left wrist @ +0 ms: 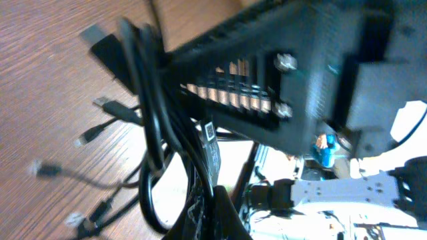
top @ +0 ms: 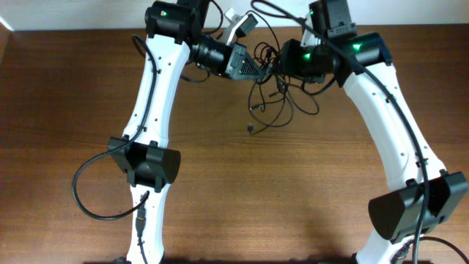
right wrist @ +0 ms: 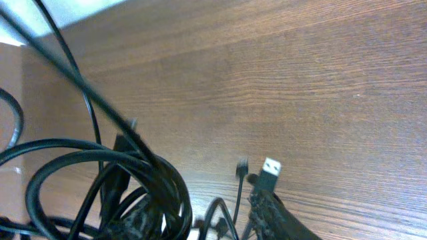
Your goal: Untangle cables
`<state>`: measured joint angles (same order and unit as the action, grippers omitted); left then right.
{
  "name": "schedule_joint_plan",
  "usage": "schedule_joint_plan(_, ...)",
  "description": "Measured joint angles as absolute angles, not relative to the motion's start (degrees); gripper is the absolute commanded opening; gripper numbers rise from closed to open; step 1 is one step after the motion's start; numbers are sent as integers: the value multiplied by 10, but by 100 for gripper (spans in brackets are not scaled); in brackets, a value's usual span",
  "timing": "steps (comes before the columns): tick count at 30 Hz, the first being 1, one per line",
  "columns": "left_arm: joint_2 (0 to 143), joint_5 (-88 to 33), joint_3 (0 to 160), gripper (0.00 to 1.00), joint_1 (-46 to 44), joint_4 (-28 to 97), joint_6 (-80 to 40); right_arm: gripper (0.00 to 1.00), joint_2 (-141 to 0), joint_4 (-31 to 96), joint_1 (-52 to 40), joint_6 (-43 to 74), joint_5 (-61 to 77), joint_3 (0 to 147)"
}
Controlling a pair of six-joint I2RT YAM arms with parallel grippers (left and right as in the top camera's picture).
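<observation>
The cables [top: 276,94] are a knot of thin black cords hanging between my two grippers at the back middle, with loose ends trailing to a silver-tipped plug [top: 251,129]. My left gripper [top: 256,71] is shut on a bunch of the cords [left wrist: 155,127]; in the left wrist view its fingertips [left wrist: 217,215] press together round them, lifted off the table. My right gripper [top: 282,66] faces it closely. In the right wrist view its fingers [right wrist: 207,223] stand apart, with looped cords [right wrist: 100,167] draped over the left finger and a USB plug [right wrist: 269,170] by the right finger.
The wooden table [top: 293,191] spreads below. A white part of the left gripper shows at the back edge. Loose plug ends [left wrist: 100,127] hang above the wood under the lifted bunch. The right arm's gripper body [left wrist: 280,73] fills the left wrist view.
</observation>
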<state>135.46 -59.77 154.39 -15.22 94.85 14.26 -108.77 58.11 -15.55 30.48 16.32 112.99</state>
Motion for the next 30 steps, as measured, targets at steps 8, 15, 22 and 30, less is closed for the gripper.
schedule_joint_plan(8, 1355, -658, 1543, 0, -151, 918, 239, 31, -1140, 620, -112, 330, 268, 1140)
schedule_joint_plan(15, 1284, -642, 1531, 0, -112, 786, 256, 29, -1146, 632, -105, 319, 319, 1169)
schedule_joint_plan(22, 1197, -314, 1537, 0, -38, 788, 63, 24, -1190, 724, -44, 271, 188, 1136)
schedule_joint_plan(30, 1158, -197, 1554, 0, -25, 812, 29, 34, -1210, 747, 19, 168, 190, 1124)
